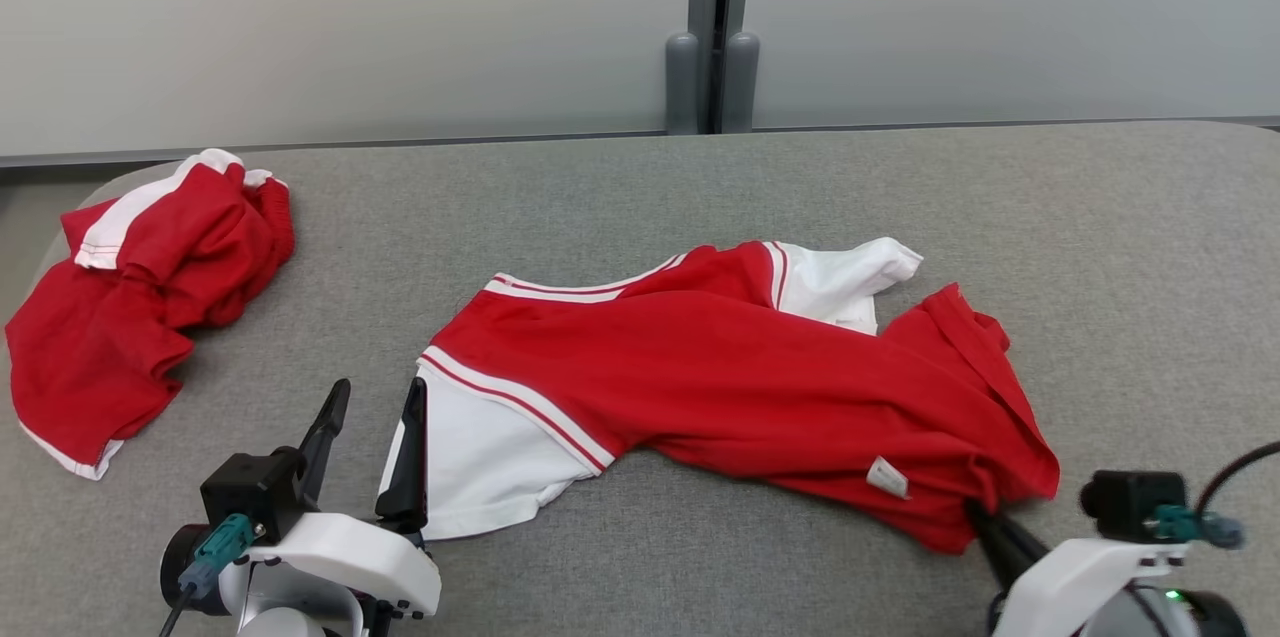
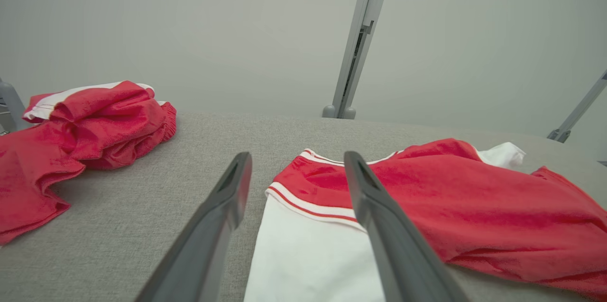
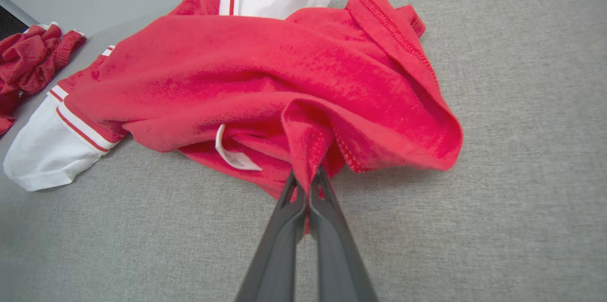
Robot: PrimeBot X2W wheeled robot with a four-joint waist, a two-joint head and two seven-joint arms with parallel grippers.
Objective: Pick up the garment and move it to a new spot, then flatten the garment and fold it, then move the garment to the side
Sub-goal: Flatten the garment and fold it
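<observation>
We're holding the limp red-and-white knit garment (image 1: 740, 367), sprawling near the front edge of the grey padded surface (image 1: 640, 187): right hand (image 3: 308, 183) pinching shut on red hem (image 3: 308, 145), left hand (image 1: 380, 397) gaping empty beside white sleeve (image 1: 470, 457). Probably light, floppy.

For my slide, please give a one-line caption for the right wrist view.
The right end effector shut on a fold of the red and white garment, which lies rumpled on the grey surface.

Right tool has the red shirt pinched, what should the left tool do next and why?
Probably close the left tool on the white sleeve: its open fingers hover above the sleeve's edge, and the right tool holds the red shirt.
</observation>
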